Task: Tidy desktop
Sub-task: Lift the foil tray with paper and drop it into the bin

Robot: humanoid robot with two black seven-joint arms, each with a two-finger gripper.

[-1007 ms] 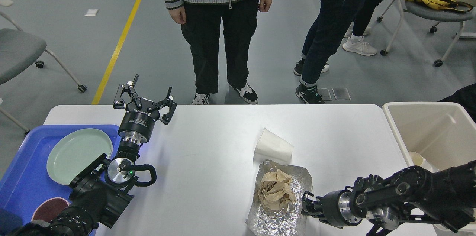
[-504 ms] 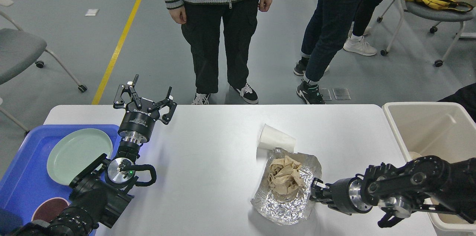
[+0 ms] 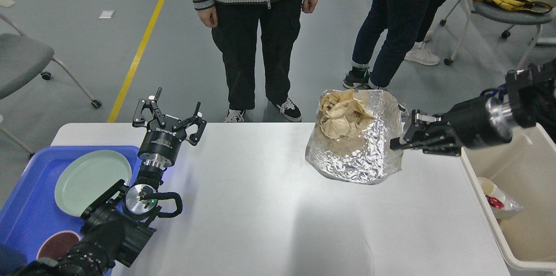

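The white desktop (image 3: 252,206) fills the lower part of the head view. A sheet of crumpled silver foil (image 3: 356,154) with a wad of brown paper (image 3: 341,113) on it hangs well above the desktop's right half. My right gripper (image 3: 397,144) is shut on the foil's right edge, its arm reaching in from the right. My left gripper (image 3: 169,113) stands open over the desktop's far left, beside the blue tray, with nothing between its fingers. The white paper cup that lay on the desktop is hidden behind the lifted foil.
A blue tray (image 3: 26,206) at the left holds a pale green plate (image 3: 91,180) and a dark red dish (image 3: 58,245). A beige bin (image 3: 521,206) at the right edge holds some rubbish. People stand just beyond the far edge; chairs stand at both sides.
My right gripper has lifted the foil with the brown paper off the desktop, up and to the right toward the bin. The left arm has not moved. The paper cup has gone out of sight.
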